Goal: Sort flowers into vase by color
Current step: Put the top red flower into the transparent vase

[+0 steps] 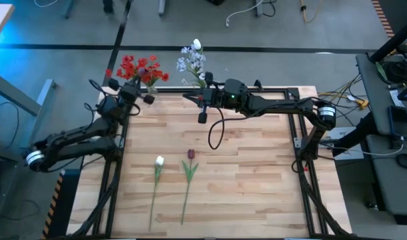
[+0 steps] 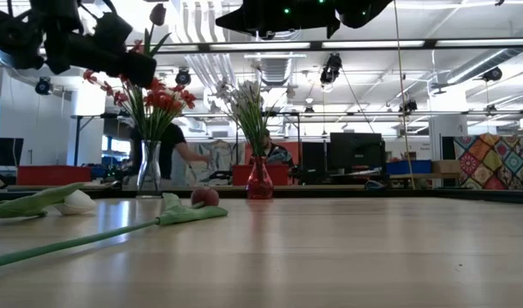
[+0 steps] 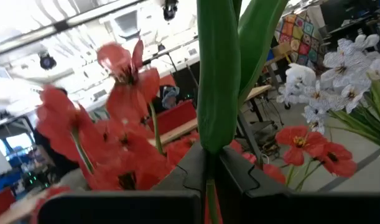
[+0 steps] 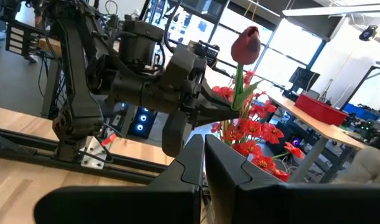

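High view shows the left gripper [image 1: 148,91] at the far left corner of the tabletop [image 1: 256,173], just beside the bunch of red flowers [image 1: 140,69]. Its jaws are closed on the green stem of a dark red tulip [image 4: 246,45]. In the left wrist view this stem [image 3: 217,74] rises upright from between the two dark fingers [image 3: 239,180], with the red blossoms close behind it. In the right wrist view the tulip head stands above the red bunch, which is in its vase [image 2: 149,169].

The right gripper [image 1: 192,97] is at the far edge of the tabletop, near the middle, just beside the red vase [image 2: 259,181] that holds the white and pale-blue flowers [image 1: 192,60]. Its jaws are pressed together and hold nothing; in the right wrist view the fingers [image 4: 230,171] touch each other.

Two flowers lie flat on the tabletop, near the front edge and left of the middle. One is a white bud [image 1: 159,161] with a long green stem. The other is a dark red tulip on the tabletop [image 1: 190,155]. They lie side by side, near each other but not touching, with the heads toward the far edge.

In the low view a person [image 2: 174,150] is in the room behind the table.
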Available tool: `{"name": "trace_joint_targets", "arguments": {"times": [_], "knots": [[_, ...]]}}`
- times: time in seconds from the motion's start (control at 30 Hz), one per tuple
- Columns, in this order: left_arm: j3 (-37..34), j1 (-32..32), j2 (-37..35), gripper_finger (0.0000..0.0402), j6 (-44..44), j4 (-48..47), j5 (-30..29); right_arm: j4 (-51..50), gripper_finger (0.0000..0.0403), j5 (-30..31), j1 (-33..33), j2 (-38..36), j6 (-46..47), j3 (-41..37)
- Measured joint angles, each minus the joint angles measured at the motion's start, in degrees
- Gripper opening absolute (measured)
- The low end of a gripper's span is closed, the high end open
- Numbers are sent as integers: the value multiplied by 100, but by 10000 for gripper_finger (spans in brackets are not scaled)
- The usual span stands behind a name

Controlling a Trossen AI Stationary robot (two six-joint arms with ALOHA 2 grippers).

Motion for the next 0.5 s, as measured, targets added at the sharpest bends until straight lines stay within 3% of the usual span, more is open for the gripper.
{"name": "trace_joint_targets", "arguments": {"times": [0.5], "knots": [[-4, 492, 843, 0, -693, 12, -26, 0, 9, -2, 0, 0, 0, 4]]}}
